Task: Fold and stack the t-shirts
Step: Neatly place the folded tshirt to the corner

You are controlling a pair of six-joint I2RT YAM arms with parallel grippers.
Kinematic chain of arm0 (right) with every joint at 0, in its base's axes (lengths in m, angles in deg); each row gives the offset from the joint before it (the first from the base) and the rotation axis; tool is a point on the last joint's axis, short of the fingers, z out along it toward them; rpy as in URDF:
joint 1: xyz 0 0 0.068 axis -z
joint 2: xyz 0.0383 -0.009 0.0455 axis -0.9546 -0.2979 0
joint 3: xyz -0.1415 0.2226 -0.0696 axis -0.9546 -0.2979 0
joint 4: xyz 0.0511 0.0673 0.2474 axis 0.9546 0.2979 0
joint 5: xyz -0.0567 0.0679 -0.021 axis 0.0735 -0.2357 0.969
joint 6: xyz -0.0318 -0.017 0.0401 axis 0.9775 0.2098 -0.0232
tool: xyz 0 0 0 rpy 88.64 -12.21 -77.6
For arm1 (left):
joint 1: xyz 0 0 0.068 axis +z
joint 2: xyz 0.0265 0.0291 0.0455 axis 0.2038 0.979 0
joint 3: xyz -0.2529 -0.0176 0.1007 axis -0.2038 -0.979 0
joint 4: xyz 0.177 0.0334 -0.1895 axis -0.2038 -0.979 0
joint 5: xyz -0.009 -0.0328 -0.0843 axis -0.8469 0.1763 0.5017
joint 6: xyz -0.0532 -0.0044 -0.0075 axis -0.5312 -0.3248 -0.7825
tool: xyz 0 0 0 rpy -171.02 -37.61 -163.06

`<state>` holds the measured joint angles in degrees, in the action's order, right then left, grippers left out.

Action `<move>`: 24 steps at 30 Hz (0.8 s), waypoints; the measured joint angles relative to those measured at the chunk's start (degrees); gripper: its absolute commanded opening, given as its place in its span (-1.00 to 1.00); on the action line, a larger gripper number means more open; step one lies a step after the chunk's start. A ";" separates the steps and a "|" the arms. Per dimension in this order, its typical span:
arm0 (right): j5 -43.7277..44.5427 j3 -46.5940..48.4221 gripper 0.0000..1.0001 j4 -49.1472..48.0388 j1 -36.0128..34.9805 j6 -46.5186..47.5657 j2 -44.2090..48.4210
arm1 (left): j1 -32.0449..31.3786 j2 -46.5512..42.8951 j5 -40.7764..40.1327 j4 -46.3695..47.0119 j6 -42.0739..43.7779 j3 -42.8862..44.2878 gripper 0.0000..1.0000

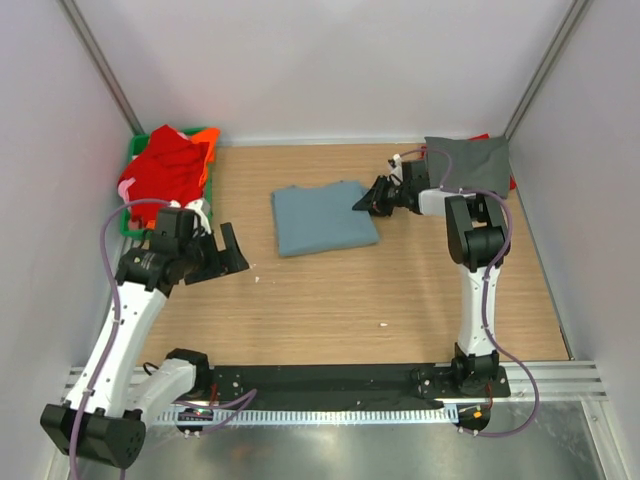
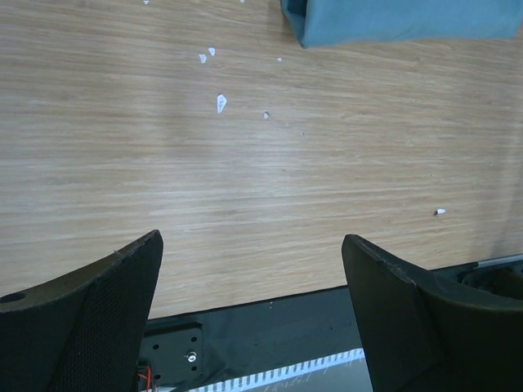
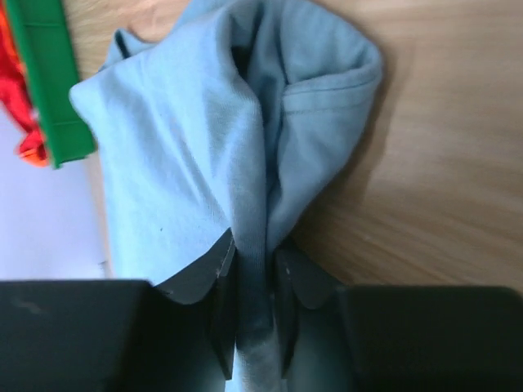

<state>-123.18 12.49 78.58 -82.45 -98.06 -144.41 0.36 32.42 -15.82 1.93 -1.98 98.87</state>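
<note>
A folded dusty blue-grey t-shirt lies on the wooden table at mid-back. My right gripper is shut on its right edge; in the right wrist view the blue cloth is pinched between the fingers, bunched into a ridge. A folded darker grey t-shirt lies at the back right. Red and orange t-shirts are heaped at the back left. My left gripper hovers open over bare table left of the blue shirt, whose corner shows at the top of the left wrist view.
A green plastic crate under the red heap stands against the left wall. White walls close in the table on three sides. Small white specks lie on the wood. A black base rail runs along the near edge.
</note>
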 measured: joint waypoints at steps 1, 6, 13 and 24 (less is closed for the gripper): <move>-1.44 -1.55 -0.86 -2.58 -0.13 -1.57 -0.02 | 0.00 -0.83 -0.44 -0.24 -0.02 -0.48 0.82; -6.25 -6.95 -0.97 -11.74 -0.98 -8.09 -0.02 | 0.00 -4.90 -1.03 -0.52 -0.39 -3.19 0.82; -5.53 -5.86 -0.97 -8.92 -1.31 -10.21 2.12 | 0.00 -4.90 2.91 0.63 -1.18 -6.16 0.80; -2.14 6.58 -0.97 3.61 2.32 -7.78 7.02 | 0.00 -5.55 3.69 1.27 -1.46 -6.54 0.79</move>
<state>-125.33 19.07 82.19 -80.13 -105.84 -137.39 0.36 26.87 -12.13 3.20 -3.45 92.34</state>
